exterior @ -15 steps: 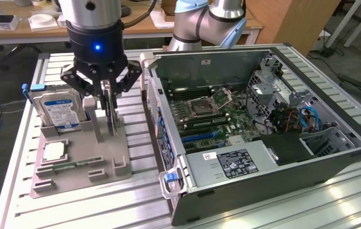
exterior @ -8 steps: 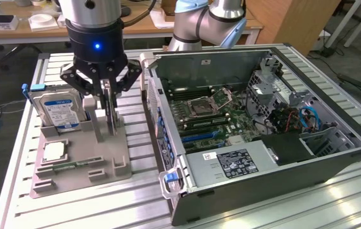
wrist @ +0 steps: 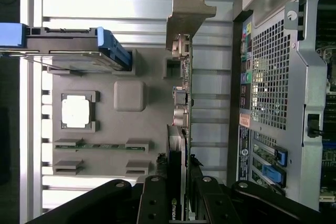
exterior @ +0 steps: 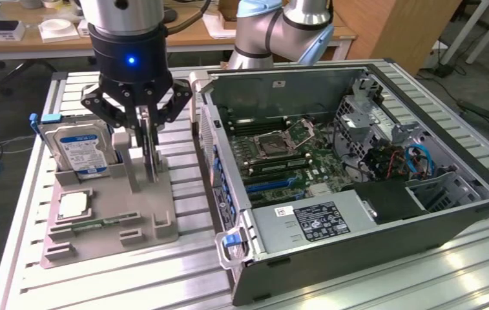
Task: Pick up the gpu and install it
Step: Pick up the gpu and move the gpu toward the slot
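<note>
The gpu (exterior: 152, 169) (wrist: 181, 98) hangs upright above the grey holder (exterior: 141, 223), between the hard drive (exterior: 79, 148) on the exterior view's left and the open computer case (exterior: 399, 236) on its right, and its top edge is pinched by the gripper (exterior: 145, 143) (wrist: 178, 205) directly above.
</note>
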